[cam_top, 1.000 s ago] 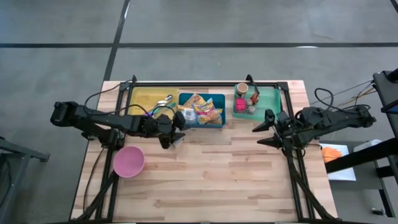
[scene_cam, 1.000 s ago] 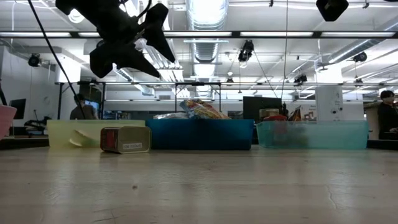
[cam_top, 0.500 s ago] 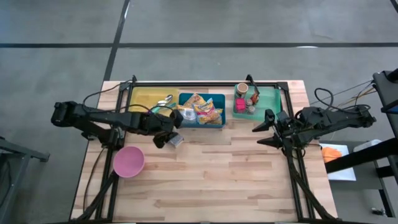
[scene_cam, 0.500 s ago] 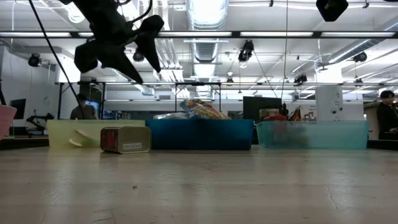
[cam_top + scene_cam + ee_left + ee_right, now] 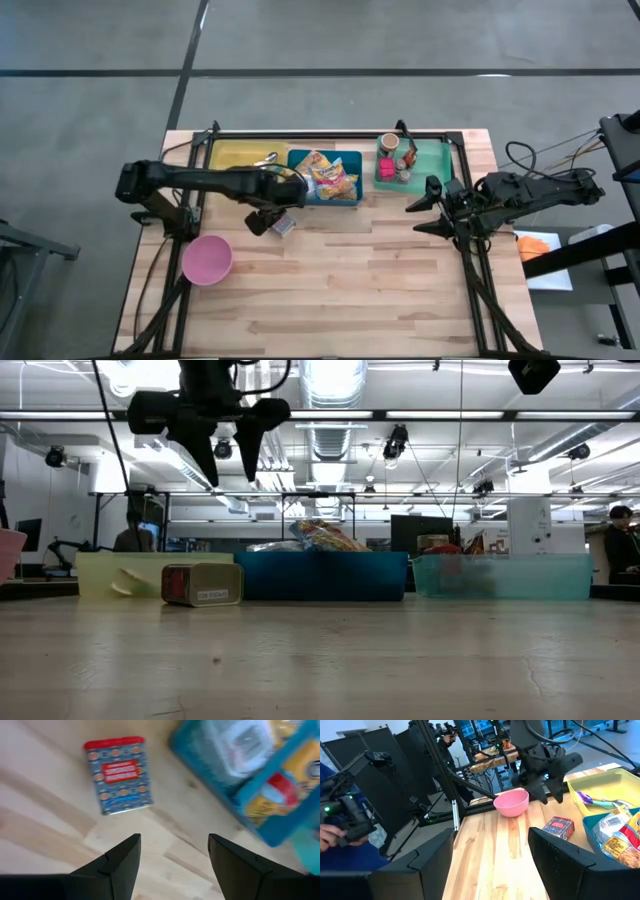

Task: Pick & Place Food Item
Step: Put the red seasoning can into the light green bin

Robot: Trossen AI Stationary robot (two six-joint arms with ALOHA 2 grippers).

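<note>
A small rectangular tin [image 5: 117, 775] with a red and blue label lies flat on the wooden table, just in front of the blue bin [image 5: 347, 196]. It also shows in the high view [image 5: 283, 227] and the low view [image 5: 201, 583]. My left gripper [image 5: 172, 865] hangs open well above the table beside the tin, pointing down [image 5: 228, 465], with nothing between its fingers. My right gripper [image 5: 415, 217] waits open at the table's right side, held level and high, also empty.
Along the far edge stand a yellow bin [image 5: 232, 155] with spoons, the blue bin with snack packets [image 5: 330, 175], and a green bin [image 5: 432, 160] with small items. A pink bowl [image 5: 207, 260] sits near the left edge. A person's hand [image 5: 332, 835] shows beyond the table.
My left gripper has tipped from a slant to pointing nearly straight down and has kept about the same height above the table, staying open. The tin has not moved.
</note>
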